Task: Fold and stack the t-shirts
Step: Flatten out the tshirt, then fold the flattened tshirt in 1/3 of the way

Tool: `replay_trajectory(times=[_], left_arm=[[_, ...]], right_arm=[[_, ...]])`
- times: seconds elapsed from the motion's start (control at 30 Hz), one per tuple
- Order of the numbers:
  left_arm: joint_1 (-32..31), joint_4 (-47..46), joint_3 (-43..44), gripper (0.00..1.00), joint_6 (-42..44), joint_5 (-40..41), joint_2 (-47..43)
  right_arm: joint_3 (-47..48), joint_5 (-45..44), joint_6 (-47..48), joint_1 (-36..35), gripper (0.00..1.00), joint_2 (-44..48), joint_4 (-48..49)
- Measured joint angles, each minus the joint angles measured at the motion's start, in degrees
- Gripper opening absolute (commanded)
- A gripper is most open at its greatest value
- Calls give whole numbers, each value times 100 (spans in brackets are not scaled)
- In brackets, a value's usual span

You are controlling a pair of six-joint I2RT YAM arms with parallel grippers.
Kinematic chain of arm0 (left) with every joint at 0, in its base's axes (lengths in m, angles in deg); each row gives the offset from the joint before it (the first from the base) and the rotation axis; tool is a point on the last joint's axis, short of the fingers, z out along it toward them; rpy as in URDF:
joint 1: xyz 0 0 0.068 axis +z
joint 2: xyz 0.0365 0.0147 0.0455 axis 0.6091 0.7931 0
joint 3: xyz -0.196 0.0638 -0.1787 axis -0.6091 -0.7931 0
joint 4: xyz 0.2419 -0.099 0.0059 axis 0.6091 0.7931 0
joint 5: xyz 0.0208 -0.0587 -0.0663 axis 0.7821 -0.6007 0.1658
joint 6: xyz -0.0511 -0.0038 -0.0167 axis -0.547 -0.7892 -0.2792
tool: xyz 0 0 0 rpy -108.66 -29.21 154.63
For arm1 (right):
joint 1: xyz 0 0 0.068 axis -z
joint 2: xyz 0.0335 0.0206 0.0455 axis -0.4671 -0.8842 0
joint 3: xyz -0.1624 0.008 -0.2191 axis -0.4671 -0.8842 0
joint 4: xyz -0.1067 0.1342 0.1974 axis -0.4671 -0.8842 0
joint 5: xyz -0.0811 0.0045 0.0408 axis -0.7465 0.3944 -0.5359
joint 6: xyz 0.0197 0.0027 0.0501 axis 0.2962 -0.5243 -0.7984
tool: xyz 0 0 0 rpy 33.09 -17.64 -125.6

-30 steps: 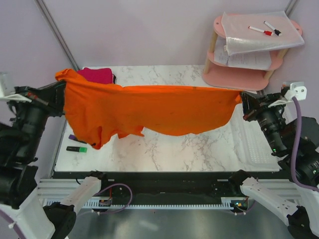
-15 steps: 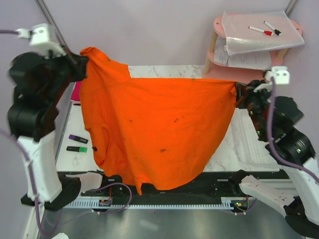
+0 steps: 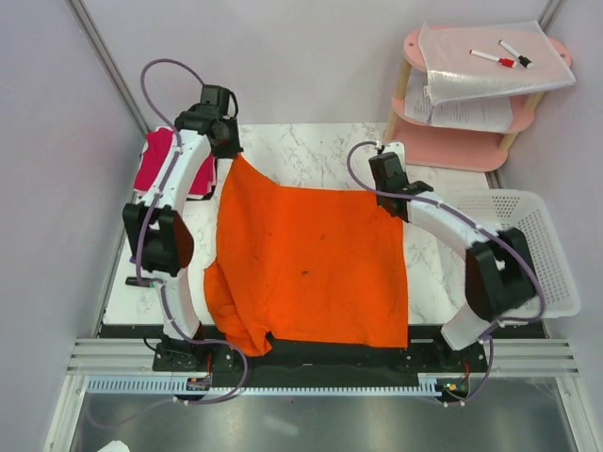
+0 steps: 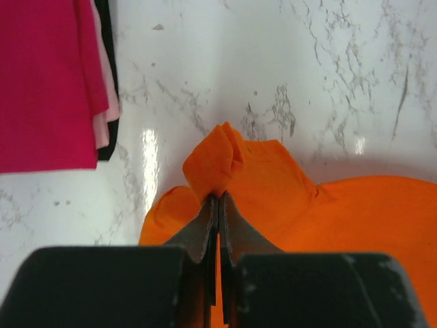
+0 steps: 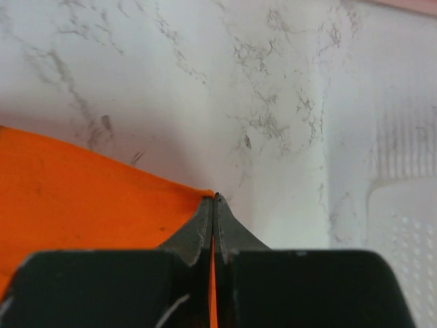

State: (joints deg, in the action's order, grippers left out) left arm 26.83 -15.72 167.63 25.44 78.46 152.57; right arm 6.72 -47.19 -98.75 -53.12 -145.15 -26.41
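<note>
The orange t-shirt [image 3: 311,264] is held spread above the marble table [image 3: 311,146], and its near hem hangs over the front edge. My left gripper [image 3: 231,155] is shut on its far left corner; the left wrist view shows a bunched tuft of orange cloth [image 4: 217,160] sticking out past the pinched jaws [image 4: 217,199]. My right gripper [image 3: 399,200] is shut on the far right corner, with the orange edge [image 5: 82,198] ending at the jaw tips [image 5: 216,198]. The magenta t-shirt [image 3: 158,165] [image 4: 48,82] lies folded at the far left.
A white mesh basket [image 3: 532,240] [image 5: 403,232] stands at the right of the table. A pink three-tier shelf [image 3: 471,141] at the back right holds papers and markers. Behind my left arm near the table's left edge a dark marker [image 3: 132,281] shows.
Both arms swung forward and down from holding the orange shirt stretched in the air. The shirt's far edge is now held above the table, with both far corners still gripped.
</note>
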Motion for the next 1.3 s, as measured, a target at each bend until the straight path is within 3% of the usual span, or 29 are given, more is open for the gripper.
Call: replay_trajectory(times=[0.23,0.4,0.63,0.77,1.07,1.3], left_arm=[[0,-50,1368,2,-4,-50,1729],[11,-44,2133,2,-4,-42,2122],[35,-151,2496,2,-4,98,2081],[42,-229,1847,2,-7,52,1762],[-13,-466,-1075,2,-317,22,286],[-63,-664,-2094,2,-505,66,-590]], right_arm=[[1211,-20,-83,660,0,-1812,74],[2140,-52,-103,811,0,-2306,210],[2199,-146,-142,826,0,-2339,271],[1794,-146,-197,826,0,-2090,306],[831,-350,-280,826,0,-1108,291],[793,-636,-286,826,0,-1132,170]])
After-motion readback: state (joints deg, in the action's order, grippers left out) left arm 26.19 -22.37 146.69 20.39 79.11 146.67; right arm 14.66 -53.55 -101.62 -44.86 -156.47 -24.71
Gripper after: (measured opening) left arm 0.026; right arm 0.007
